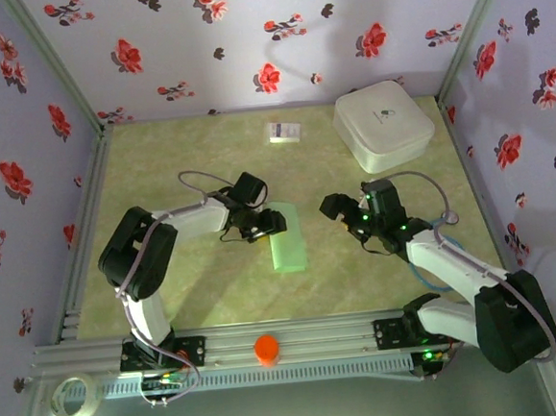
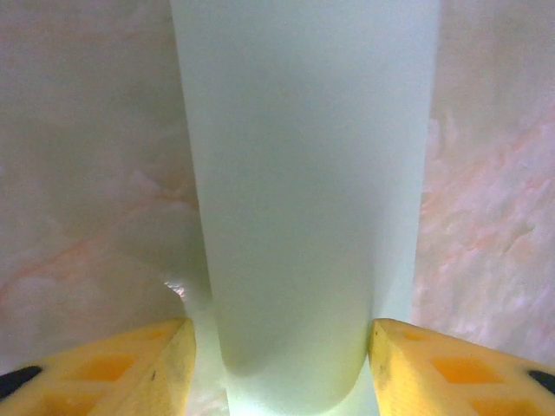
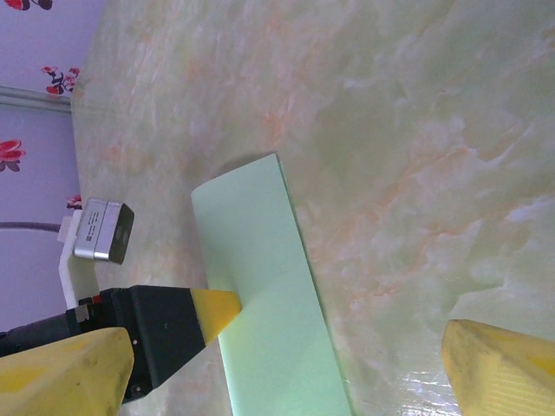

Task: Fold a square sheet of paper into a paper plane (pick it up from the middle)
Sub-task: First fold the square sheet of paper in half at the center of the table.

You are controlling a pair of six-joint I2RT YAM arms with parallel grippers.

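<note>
Pale mint-green paper (image 1: 287, 241), folded to a long narrow strip, lies on the marbled green counter (image 1: 198, 291) midway between my arms. My left jaws straddle it near the middle, one yellow finger (image 2: 130, 364) on each side of the raised fold; whether they grip it I cannot tell. My right jaws stand wide apart, holding nothing, just right of the paper. Farther back: a small white printed card (image 1: 283, 131) and a white rounded box (image 1: 384, 124).
</note>
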